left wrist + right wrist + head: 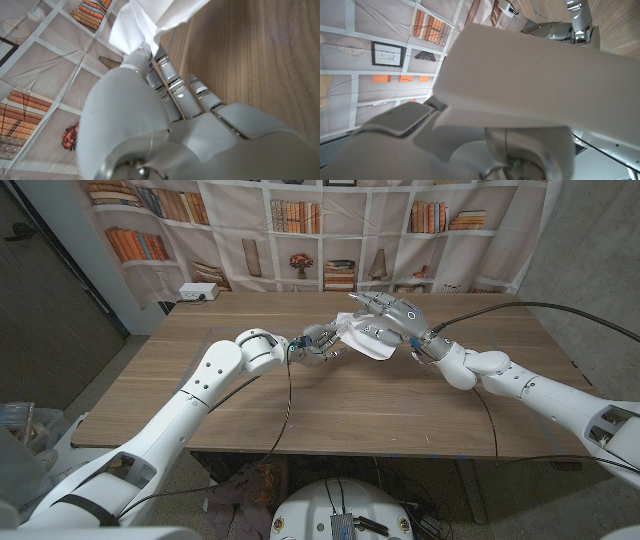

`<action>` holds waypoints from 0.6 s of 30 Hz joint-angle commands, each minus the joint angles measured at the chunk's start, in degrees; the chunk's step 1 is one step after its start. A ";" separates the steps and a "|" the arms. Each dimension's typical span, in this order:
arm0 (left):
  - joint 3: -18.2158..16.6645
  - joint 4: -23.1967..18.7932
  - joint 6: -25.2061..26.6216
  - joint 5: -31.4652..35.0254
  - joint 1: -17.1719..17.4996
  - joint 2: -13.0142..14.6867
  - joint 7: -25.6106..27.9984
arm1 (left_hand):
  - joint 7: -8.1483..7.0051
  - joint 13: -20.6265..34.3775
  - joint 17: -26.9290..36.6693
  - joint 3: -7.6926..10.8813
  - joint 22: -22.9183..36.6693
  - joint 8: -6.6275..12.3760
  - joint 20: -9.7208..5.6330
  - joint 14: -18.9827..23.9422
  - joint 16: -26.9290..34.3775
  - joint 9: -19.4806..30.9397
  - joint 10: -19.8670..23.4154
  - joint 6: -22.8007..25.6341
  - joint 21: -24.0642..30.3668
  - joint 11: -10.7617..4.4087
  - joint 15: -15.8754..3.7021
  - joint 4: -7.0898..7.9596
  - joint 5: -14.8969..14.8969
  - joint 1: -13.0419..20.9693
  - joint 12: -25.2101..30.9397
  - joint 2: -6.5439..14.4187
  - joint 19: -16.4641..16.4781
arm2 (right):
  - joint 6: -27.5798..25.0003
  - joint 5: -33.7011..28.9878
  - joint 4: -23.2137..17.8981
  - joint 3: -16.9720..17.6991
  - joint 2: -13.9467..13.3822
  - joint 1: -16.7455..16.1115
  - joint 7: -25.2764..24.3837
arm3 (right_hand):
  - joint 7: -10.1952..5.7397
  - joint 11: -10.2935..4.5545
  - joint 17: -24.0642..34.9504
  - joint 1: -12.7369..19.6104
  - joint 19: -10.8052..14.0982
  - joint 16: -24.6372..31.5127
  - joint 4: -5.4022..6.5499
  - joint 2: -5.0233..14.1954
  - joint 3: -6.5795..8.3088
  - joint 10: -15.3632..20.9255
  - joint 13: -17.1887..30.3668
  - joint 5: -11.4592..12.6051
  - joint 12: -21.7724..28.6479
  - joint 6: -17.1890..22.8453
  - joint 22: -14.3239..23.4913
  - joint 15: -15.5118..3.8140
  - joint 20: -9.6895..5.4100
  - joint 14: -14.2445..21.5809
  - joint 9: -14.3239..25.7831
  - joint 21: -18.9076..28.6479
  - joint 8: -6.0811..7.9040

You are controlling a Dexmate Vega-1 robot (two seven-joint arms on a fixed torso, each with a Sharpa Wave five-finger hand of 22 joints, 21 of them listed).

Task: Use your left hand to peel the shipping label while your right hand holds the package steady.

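Toward the table's (300, 395) far edge, the right hand (392, 315) is held part open around the white package (365, 340) in the air, while the left hand (318, 345) pinches the package's near-left corner.

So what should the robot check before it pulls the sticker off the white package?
1. Right hand on the package: not yet, it is only part open around it.
2. Left hand gripping something: ok, its fingers pinch white material at the package's edge.
3. That material is the label, not the bag itself: cannot tell.
4. Package lying on the table: no, it is held up in the air.
5. Room to pull: ok, bare wood lies around both hands.
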 commanded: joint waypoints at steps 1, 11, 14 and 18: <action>0.30 0.02 -0.48 0.24 -0.05 -0.06 0.23 | 0.00 0.22 0.09 0.52 0.21 -0.34 0.29 0.57 -0.03 0.01 0.46 0.72 -0.03 -0.05 -0.20 -0.22 -0.29 -0.10 0.30 0.12 -0.03 | 2.38 -0.20 0.50 0.11 -0.18 0.02 -2.40 | -0.62 -0.12 0.28 1.30 0.14 0.34 -0.10 0.46 0.83 0.59 0.45 0.23 0.39 -0.17 0.14 -10.40 -4.53 0.53 0.01 0.20 0.13; 0.71 0.64 -0.21 0.34 -0.58 -0.54 -0.12 | -0.01 0.18 0.15 0.62 0.21 -0.40 0.33 0.58 -0.02 0.01 0.47 0.83 0.00 -0.03 -0.24 -0.28 -0.29 -0.04 0.26 0.06 -0.06 | 4.29 -1.00 0.76 -0.26 -0.34 0.26 -3.25 | -1.40 0.14 1.31 3.71 -0.61 0.68 0.02 1.38 2.25 -0.61 3.54 0.65 2.90 0.71 0.36 -10.38 -3.51 0.72 0.16 0.24 -0.04; 0.72 0.56 -0.08 0.47 -0.63 -0.45 -0.35 | 0.04 0.17 0.15 0.64 0.21 -0.45 0.32 0.60 -0.02 0.01 0.44 0.76 0.00 -0.03 -0.20 -0.23 -0.30 -0.10 0.24 0.11 -0.06 | 4.12 -1.07 0.88 -0.32 -0.28 0.18 -2.86 | -2.23 0.10 1.73 4.47 -0.38 1.19 0.29 1.23 2.61 1.78 5.47 0.80 5.69 2.09 0.46 -10.43 -3.51 1.79 0.15 0.53 0.10; 0.63 0.36 -0.02 0.47 -0.54 -0.30 -0.05 | -0.02 0.13 0.16 0.63 0.21 -0.42 0.33 0.60 -0.03 0.01 0.44 0.95 0.01 -0.03 -0.09 -0.16 -0.32 -0.24 0.20 0.07 -0.08 | 3.52 -0.66 0.73 -0.08 -0.28 -0.08 -1.98 | -2.30 0.04 1.91 3.99 -0.07 1.34 0.74 0.64 2.11 2.62 6.42 0.59 6.96 2.69 0.49 -9.98 -3.41 2.03 0.13 0.73 0.09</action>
